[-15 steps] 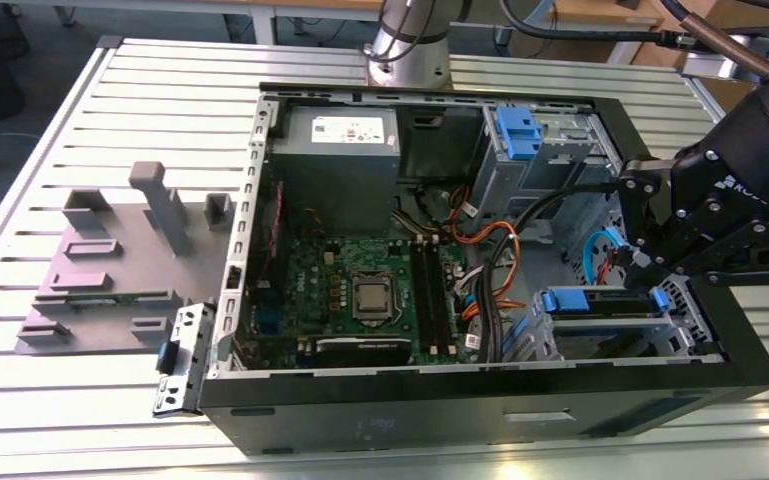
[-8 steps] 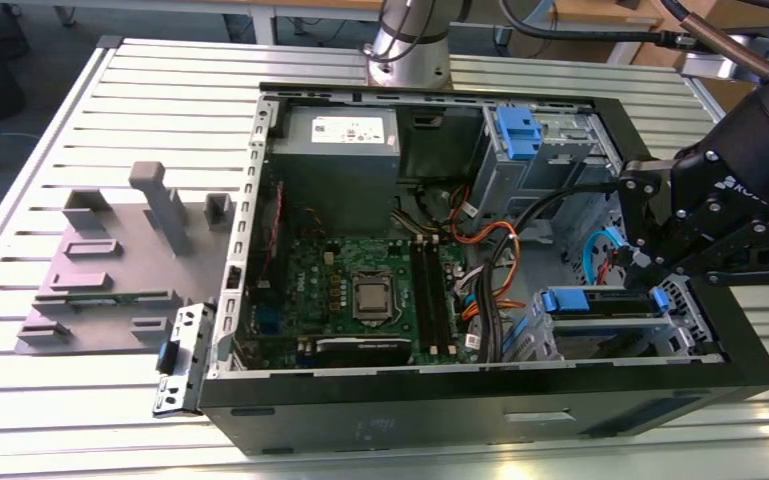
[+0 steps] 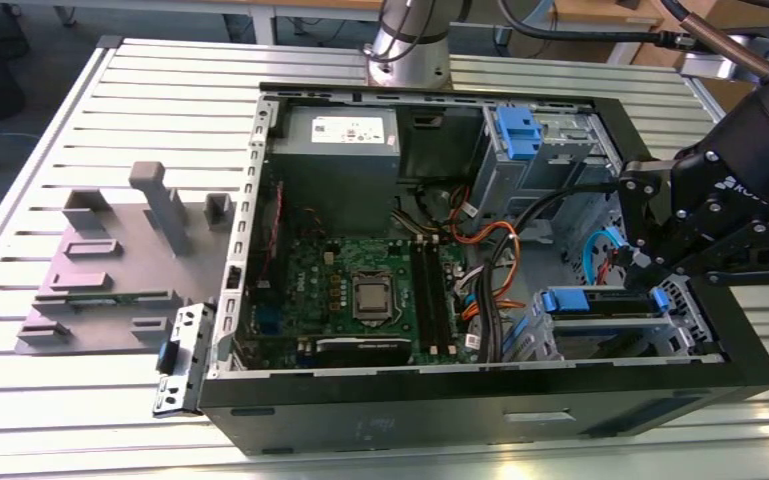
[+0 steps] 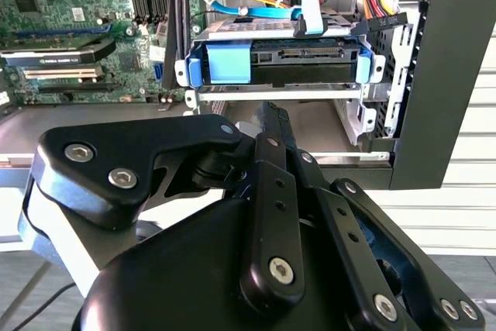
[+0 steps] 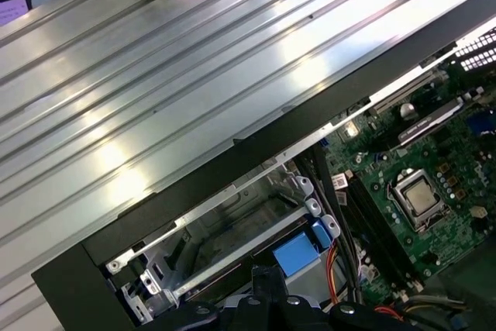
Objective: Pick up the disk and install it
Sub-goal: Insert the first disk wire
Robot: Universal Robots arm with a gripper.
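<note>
Disk (image 4: 310, 63) sits in the case's (image 3: 744, 355) drive cage (image 4: 372, 106) — gripper (image 4: 271, 125) shut and empty.

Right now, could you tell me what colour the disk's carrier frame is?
Blue, seen best in the second wrist view on the disk.
</note>
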